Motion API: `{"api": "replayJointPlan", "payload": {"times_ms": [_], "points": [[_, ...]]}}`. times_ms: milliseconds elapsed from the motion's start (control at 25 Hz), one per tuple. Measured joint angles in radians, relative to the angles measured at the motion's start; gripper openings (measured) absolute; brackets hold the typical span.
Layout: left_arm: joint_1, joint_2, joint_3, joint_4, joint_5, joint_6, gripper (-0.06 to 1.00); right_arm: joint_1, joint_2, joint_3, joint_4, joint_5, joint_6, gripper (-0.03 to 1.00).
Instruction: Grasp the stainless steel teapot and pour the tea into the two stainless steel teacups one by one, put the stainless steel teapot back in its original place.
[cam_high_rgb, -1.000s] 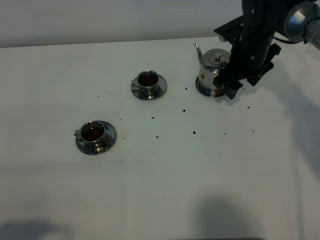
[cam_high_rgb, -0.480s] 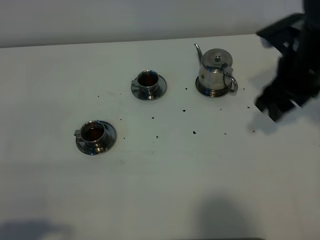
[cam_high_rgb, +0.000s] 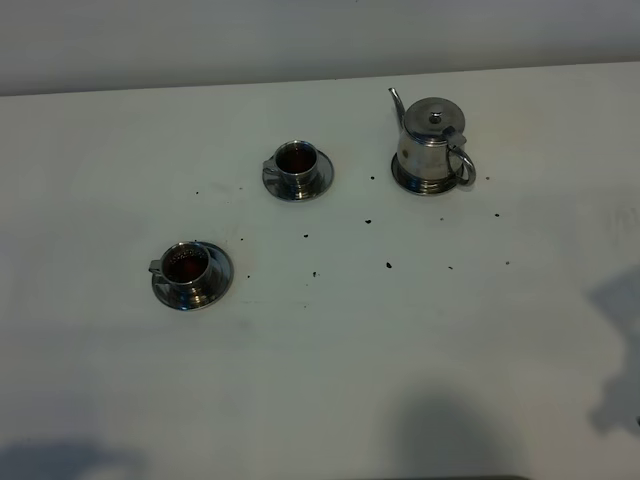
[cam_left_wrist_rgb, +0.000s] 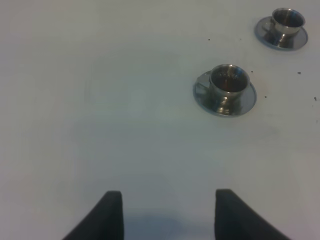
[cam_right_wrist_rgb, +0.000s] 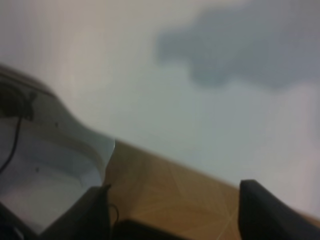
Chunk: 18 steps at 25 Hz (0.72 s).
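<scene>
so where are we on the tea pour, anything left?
Looks essentially finished. Done: both teacups, the near one and the far one, hold dark tea on their saucers, and the teapot stands upright on its round steel disc. In hand: nothing; the left gripper and right gripper are open and empty, away from the pot. Left: only dark specks on the table.

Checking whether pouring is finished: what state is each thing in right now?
stainless steel teapot: upright, lid on, standing on its round steel disc, free of any grip.
far teacup: upright on saucer, dark tea inside.
near teacup: upright on saucer, dark tea inside.
left gripper: jaws open, empty.
right gripper: jaws open, empty.
</scene>
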Motion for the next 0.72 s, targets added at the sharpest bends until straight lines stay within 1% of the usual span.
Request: {"api": "replayJointPlan", "payload": {"times_ms": [200,400,520,640,720], "points": [[0.000,0.000,0.000,0.000,0.000,0.000,0.45,0.000,-0.254,0.127,0.012,0.003,0.000,0.53],[0.000,0.000,0.000,0.000,0.000,0.001,0.45,0.000,-0.454,0.161,0.010,-0.013,0.000,0.53],[0.000,0.000,0.000,0.000,0.000,0.001,0.45,0.000,-0.515,0.165,0.000,-0.040,0.000,0.53],[0.000,0.000,0.000,0.000,0.000,0.001,0.45,0.000,-0.548,0.188,0.000,-0.103,0.000,0.53],[0.000,0.000,0.000,0.000,0.000,0.001,0.45,0.000,-0.550,0.194,0.000,-0.115,0.000,0.53]]}}
